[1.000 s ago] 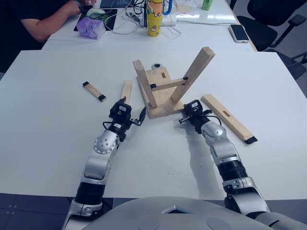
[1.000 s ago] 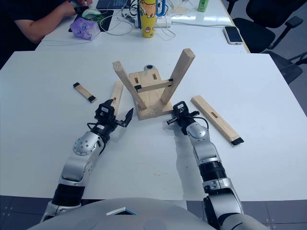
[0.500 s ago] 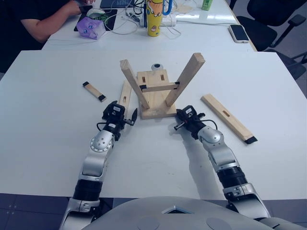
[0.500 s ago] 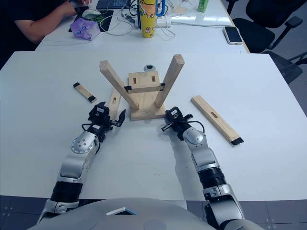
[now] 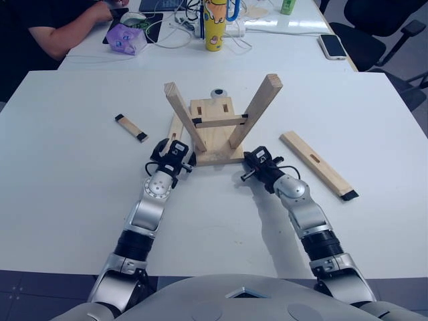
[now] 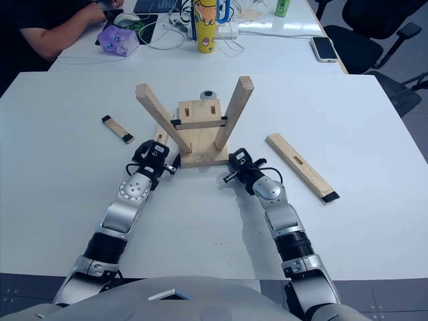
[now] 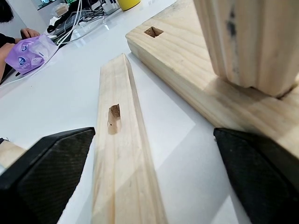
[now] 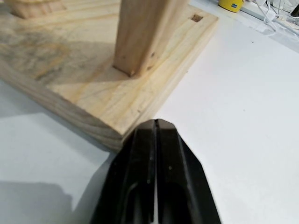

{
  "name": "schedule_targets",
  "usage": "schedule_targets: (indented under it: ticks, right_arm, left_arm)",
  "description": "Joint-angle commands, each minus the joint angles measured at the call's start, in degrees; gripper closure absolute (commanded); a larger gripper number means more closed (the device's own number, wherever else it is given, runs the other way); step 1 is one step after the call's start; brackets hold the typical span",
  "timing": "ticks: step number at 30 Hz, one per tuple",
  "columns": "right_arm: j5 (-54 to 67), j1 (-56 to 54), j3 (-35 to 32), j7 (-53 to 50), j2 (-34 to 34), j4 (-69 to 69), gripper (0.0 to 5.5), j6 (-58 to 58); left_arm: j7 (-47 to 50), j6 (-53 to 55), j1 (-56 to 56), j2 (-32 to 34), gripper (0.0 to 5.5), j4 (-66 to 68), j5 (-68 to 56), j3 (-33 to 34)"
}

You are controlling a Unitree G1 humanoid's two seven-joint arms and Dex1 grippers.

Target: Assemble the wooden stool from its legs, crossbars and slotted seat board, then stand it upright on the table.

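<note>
The slotted seat board [image 5: 217, 144] lies flat mid-table with two legs [image 5: 182, 114] [image 5: 257, 107] plugged in and splayed upward, joined by a crossbar [image 5: 219, 121]. My left gripper [image 5: 176, 155] is open at the board's near left corner. In the left wrist view its fingers [image 7: 46, 168] straddle a loose leg [image 7: 121, 154] lying beside the board [image 7: 196, 70]. My right gripper [image 8: 156, 126] is shut on nothing, its tip at the board's near right corner [image 8: 70, 79]. Another loose leg [image 5: 317, 164] lies to the right. A short crossbar [image 5: 130, 127] lies to the left.
A small round white object [image 5: 218, 93] sits just behind the board. On the desk beyond stand a yellow cup [image 5: 215, 27], a purple pouch [image 5: 127, 38] and a phone [image 5: 332, 45]. A person's arm rests at the back left.
The seat board with its legs has slid to the left. My left gripper has moved in to the board's near left corner. My right gripper followed leftward, staying at the near right corner.
</note>
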Motion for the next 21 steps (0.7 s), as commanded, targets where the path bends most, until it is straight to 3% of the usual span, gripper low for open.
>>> schedule_targets:
  ticks: [1,12,21]
  right_arm:
    - [-0.2,2.9,3.2,2.8,0.5,-1.0,5.5,1.9]
    - [-1.7,3.1,2.7,-0.2,0.1,-0.5,5.5,2.7]
    - [3.9,7.3,-4.8,-2.7,1.1,-10.7,5.5,1.4]
  left_arm:
    - [-1.9,0.8,-0.7,-1.0,0.77,2.2,-0.4,-1.6]
    - [-2.5,0.5,-0.2,-1.7,0.77,0.9,-2.8,0.8]
    - [2.6,-9.7,7.8,-2.7,0.77,-8.6,-5.9,6.8]
